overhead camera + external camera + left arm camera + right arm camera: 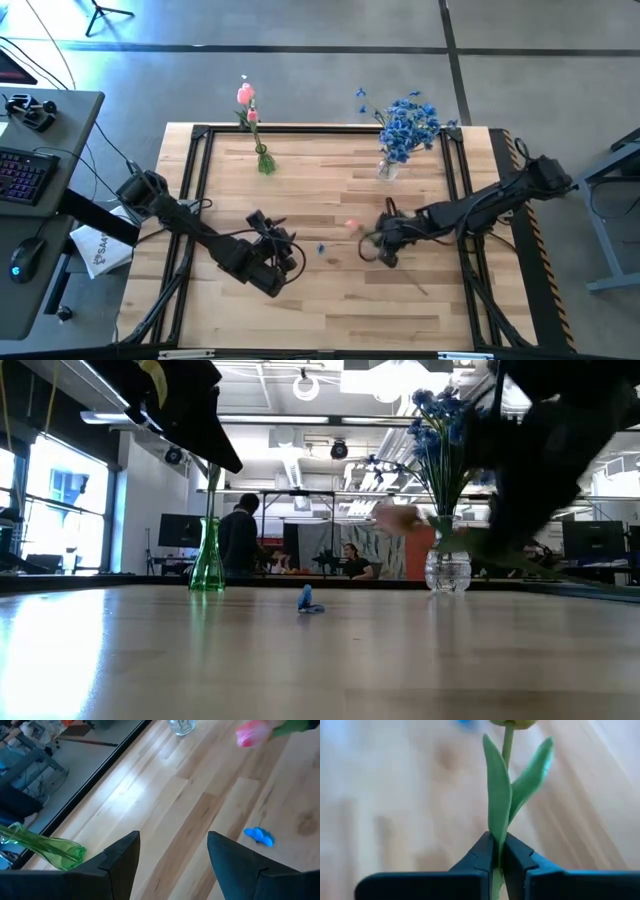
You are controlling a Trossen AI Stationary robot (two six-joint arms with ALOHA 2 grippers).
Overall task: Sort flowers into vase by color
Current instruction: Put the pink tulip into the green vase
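Wooden table [330, 300], black-framed, fills the centre of the high view. Left gripper [285, 262], lower centre-left, jaws released and empty. Right gripper [380, 243], right of centre, jaws clenched on the stem of a pink tulip [350, 226] whose bud lies just left of it. Clear vase [387, 168], upper right, holds blue sprays [408, 125]. Green vase [264, 158], upper left, holds pink tulips [246, 98]. Loose blue blossom [321, 248] lies on the table between the grippers.

two vases [265, 160], three pink tulips [245, 95], one loose blue blossom [321, 248]
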